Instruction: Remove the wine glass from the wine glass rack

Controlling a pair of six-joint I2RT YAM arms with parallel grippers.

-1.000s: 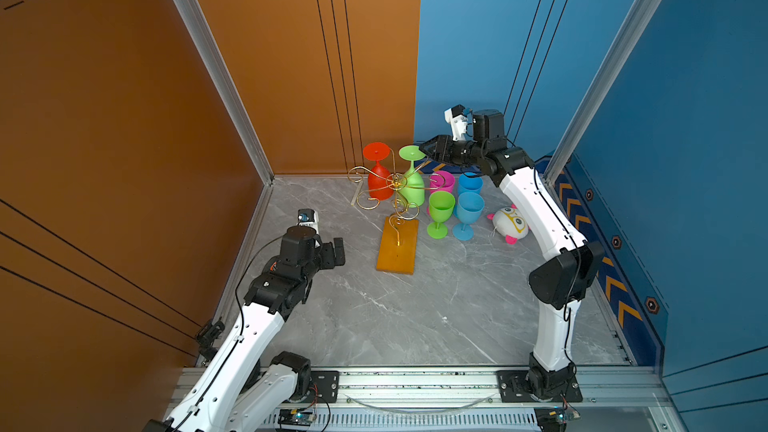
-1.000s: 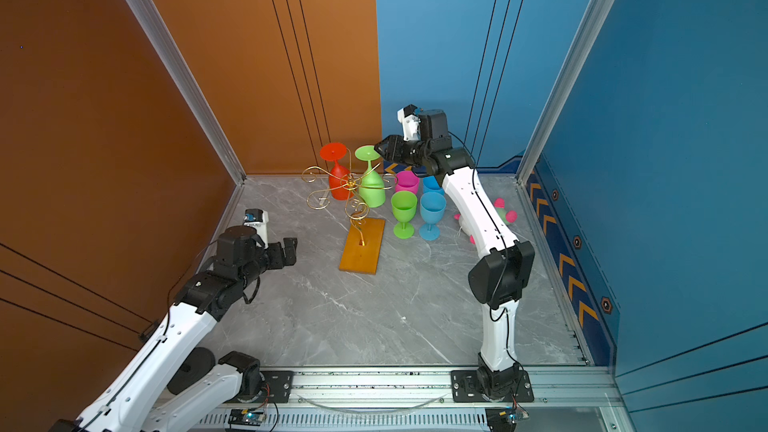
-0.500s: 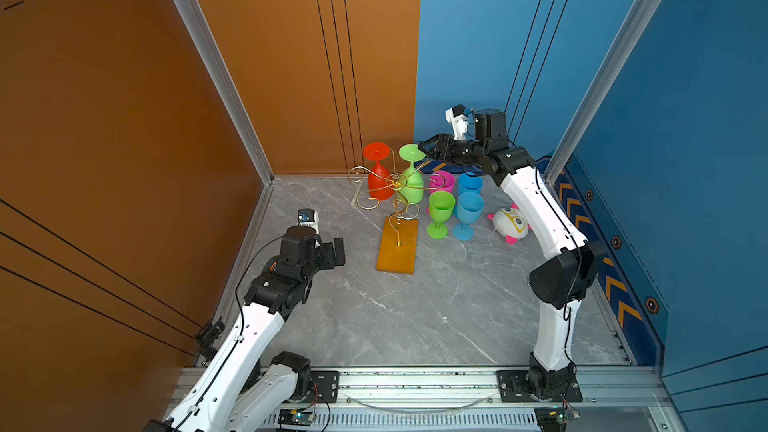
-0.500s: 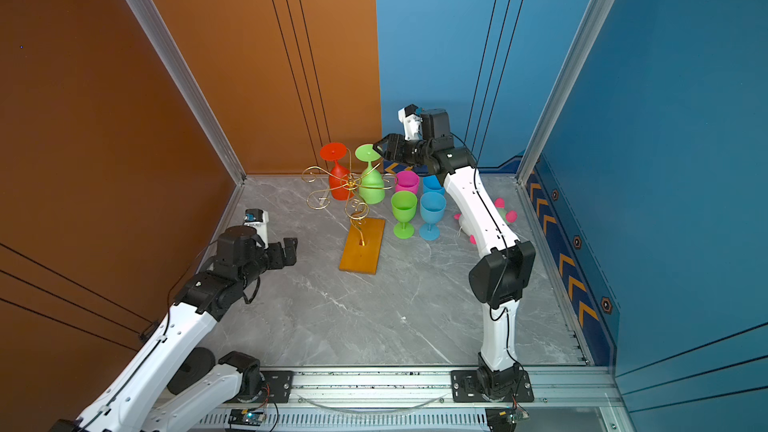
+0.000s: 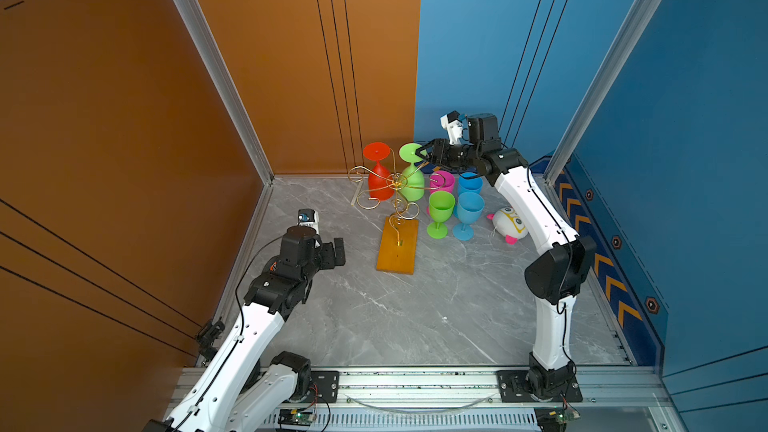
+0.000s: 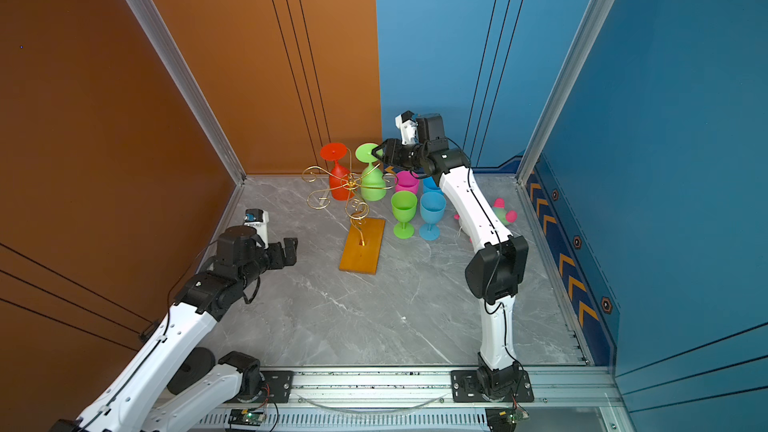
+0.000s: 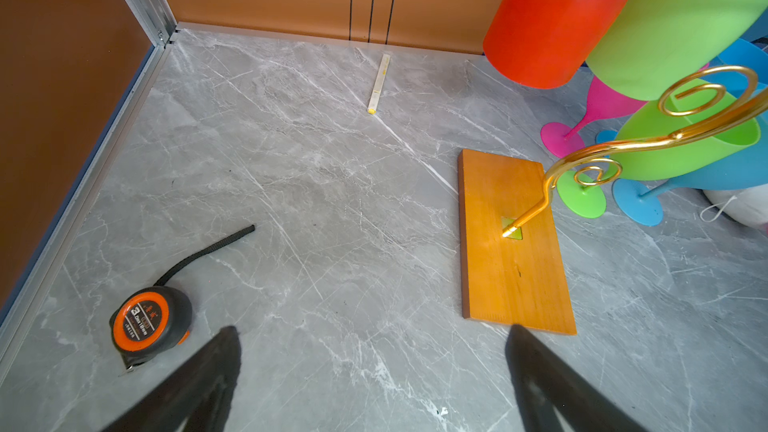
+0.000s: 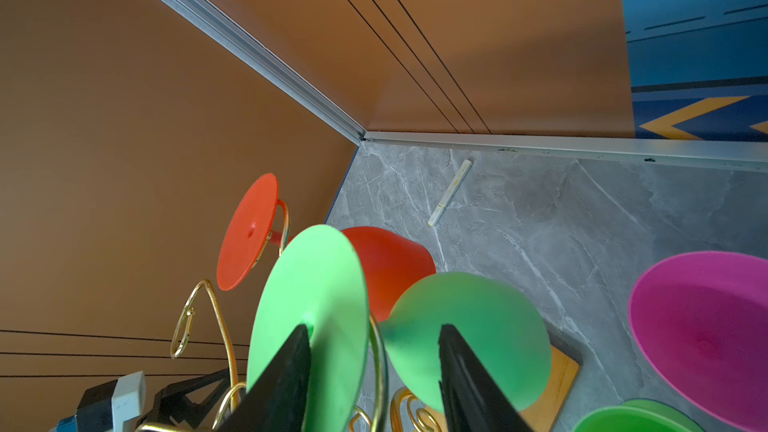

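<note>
The wine glass rack point(image 5: 397, 179) is a gold wire stand with curled arms on an orange-brown wooden base point(image 5: 397, 247), also seen in the left wrist view point(image 7: 511, 243). Two glasses hang upside down on it: a green wine glass point(image 5: 412, 184) point(image 8: 478, 326) and a red one point(image 5: 379, 184) point(image 8: 390, 259). My right gripper point(image 5: 422, 154) point(image 8: 376, 328) is open. Its jaws straddle the green glass's round foot point(image 8: 311, 297), the stem and a rack wire; whether they touch is unclear. My left gripper point(image 5: 338, 251) point(image 7: 372, 330) hangs wide open and empty over the floor left of the base.
Several glasses stand upright right of the rack: pink point(image 5: 442, 180), green point(image 5: 440, 205) and blue point(image 5: 469, 209). A white toy point(image 5: 509, 222) lies further right. A tape measure point(image 7: 149, 322) and a pale stick point(image 7: 379, 85) lie on the grey floor. Walls close in behind.
</note>
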